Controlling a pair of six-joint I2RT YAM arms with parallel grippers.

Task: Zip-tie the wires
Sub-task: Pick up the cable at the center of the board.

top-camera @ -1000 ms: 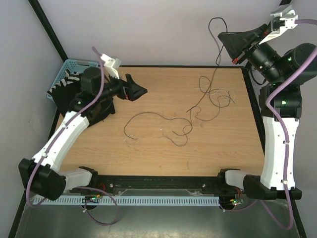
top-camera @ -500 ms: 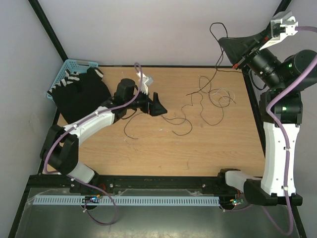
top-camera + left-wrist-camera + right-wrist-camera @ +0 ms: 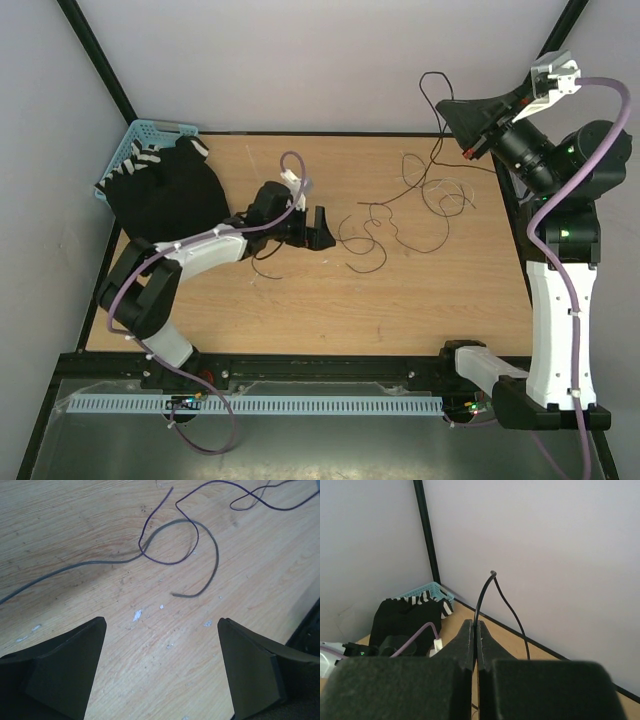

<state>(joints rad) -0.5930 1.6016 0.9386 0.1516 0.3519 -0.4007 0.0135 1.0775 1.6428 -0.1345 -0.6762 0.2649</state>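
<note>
Wires point(image 3: 372, 228): a handful of very thin dark strands in loose curls and open loops on the wood table point(image 3: 300, 310), spread from about mid-table toward the far right corner, with a couple of paler strands mixed in near the right side. They're not bundled, just overlapping here and there. One strand point(image 3: 437, 120) leaves the table and climbs to the right gripper point(image 3: 450, 105), which is raised above the far right corner with its fingers pressed together on it. In the right wrist view the strand point(image 3: 481, 600) comes up out of the tip of the right gripper point(image 3: 475, 624), kinks over at the top and drops back down in front of the wall. The left gripper point(image 3: 315, 228) is low over mid-table at the left end of the tangle, spread wide and gripping nothing. In the left wrist view the two dark fingers of the left gripper point(image 3: 162, 622) frame bare wood, and the wires point(image 3: 210, 540) lie just ahead of them. One is a grey strand curling into a hook with its cut end free; the other is thinner, reads purplish close up and crosses it at two points, and neither touches a finger. Small white flecks point(image 3: 137, 614) sit on the wood between the fingers. In the far left corner, well apart from the wires, there is a light blue basket point(image 3: 150, 130) with a black cloth with white stripes point(image 3: 170, 195) draped out of it onto the table. A purple cable point(image 3: 290, 165) loops over the left wrist. Green lights glow on the right arm point(image 3: 570, 150). Any print on the arms is too small to read.
</note>
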